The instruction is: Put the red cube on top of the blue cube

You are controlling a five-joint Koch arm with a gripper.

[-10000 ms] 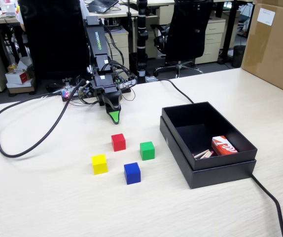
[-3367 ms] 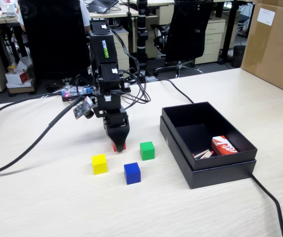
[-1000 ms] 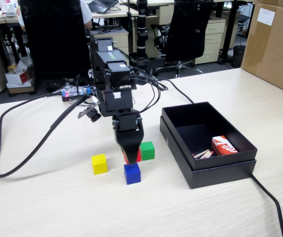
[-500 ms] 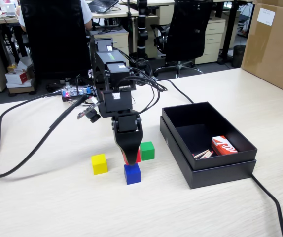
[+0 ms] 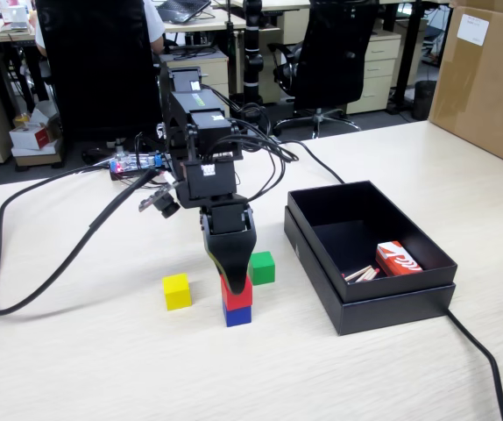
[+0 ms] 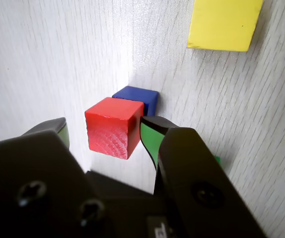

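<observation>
Red cube [image 5: 237,290]: sits on top of the blue cube [image 5: 237,314], slightly askew in the wrist view [image 6: 111,125], where only a blue corner [image 6: 141,95] shows behind it.
Fingers [image 5: 235,282]: pointing straight down at the stack; in the wrist view [image 6: 105,136] the right one, green-padded, touches the red cube's side, while the left one stands clear of it with a gap, so they are apart and not clamped on the cube.
Blue cube, taken as landmark: on the pale wood-grain counter [image 5: 102,368].
Yellow cube [image 5: 176,290]: near the blue cube, to its left in the fixed view.
Green cube [image 5: 261,267]: just beyond the blue cube, to its right in the fixed view.
Black box [image 5: 367,298]: open, farther right of the blue cube, holding a red-and-white carton [image 5: 398,260] in one corner.
Black cable [image 5: 41,254]: loops across the counter well left of the blue cube.
</observation>
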